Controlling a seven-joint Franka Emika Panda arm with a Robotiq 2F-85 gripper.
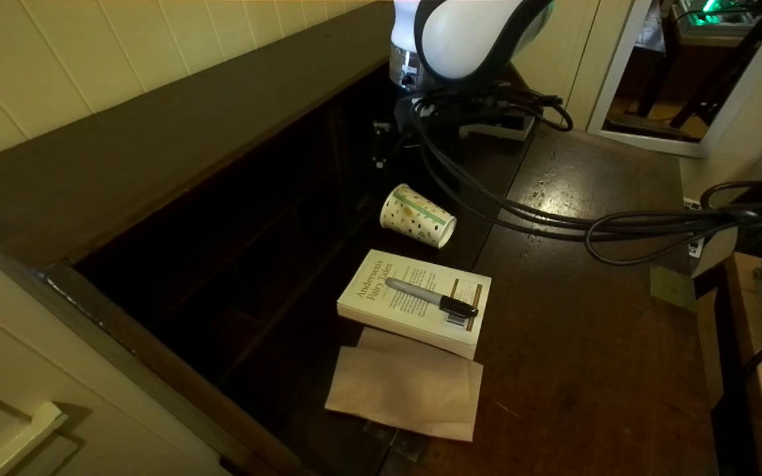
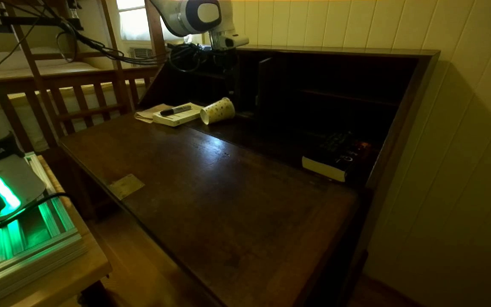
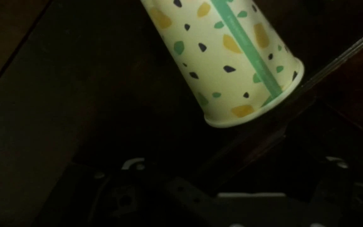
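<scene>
A paper cup with green, yellow and dark spots lies on its side on the dark desk. It shows in both exterior views (image 1: 417,217) (image 2: 218,111) and in the wrist view (image 3: 228,63). My gripper (image 3: 235,165) is open, with its dark fingers spread wide and nothing between them. It is apart from the cup, nearest to the cup's bottom end. In an exterior view, a fingertip of the gripper (image 1: 380,147) shows in the shadow behind the cup. A pale book (image 1: 387,311) lies beside the cup, with a grey, black-capped marker (image 1: 430,297) on top.
Brown paper (image 1: 407,390) lies beside the pale book. A dark thick book (image 2: 330,162) lies at the desk's far end. The desk's shelf compartments (image 2: 335,94) stand behind, mostly in deep shadow. Black cables (image 1: 553,225) hang from the arm across the desk.
</scene>
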